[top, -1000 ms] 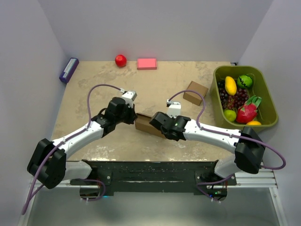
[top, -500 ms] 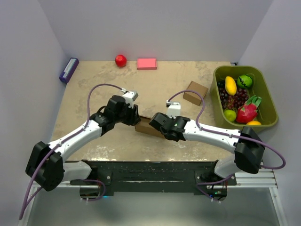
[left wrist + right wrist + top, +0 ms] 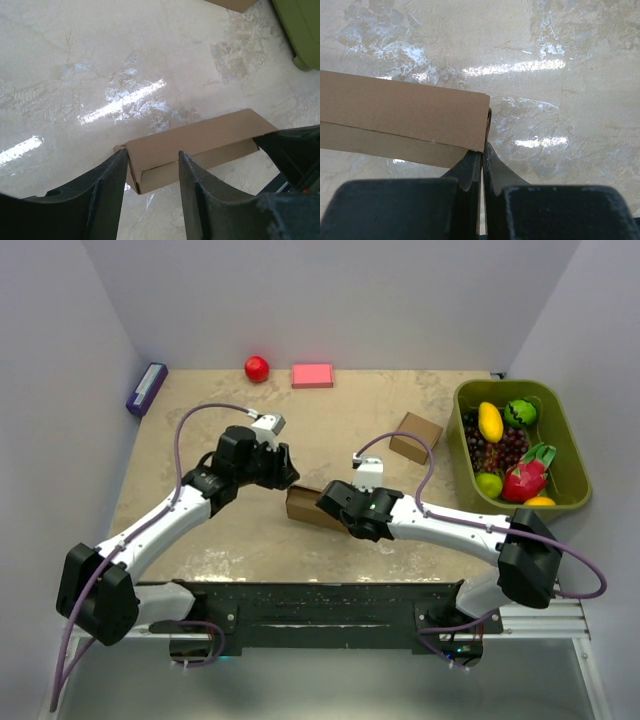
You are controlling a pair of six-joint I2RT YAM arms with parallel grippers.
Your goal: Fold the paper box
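Observation:
The paper box [image 3: 304,506] is a low oblong of brown cardboard held up off the table by my right gripper. My left gripper [image 3: 287,478] is open above the box's left end. In the left wrist view its fingers [image 3: 114,172] overlap that end of the box [image 3: 200,142], but they don't touch it. My right gripper [image 3: 331,503] is shut on the thin end wall of the box's right end. The right wrist view shows the box [image 3: 400,117] with the right gripper [image 3: 483,150] pinching its edge.
A small squarish cardboard box [image 3: 415,437] lies right of centre. A green basket [image 3: 570,455] with fruit stands at the right edge. A red ball [image 3: 257,368], a pink block [image 3: 312,375] and a purple object [image 3: 146,388] lie along the back.
My left gripper has drawn back up and away from the box's left end, with the arm swinging farther back. The right gripper has kept its hold on the box.

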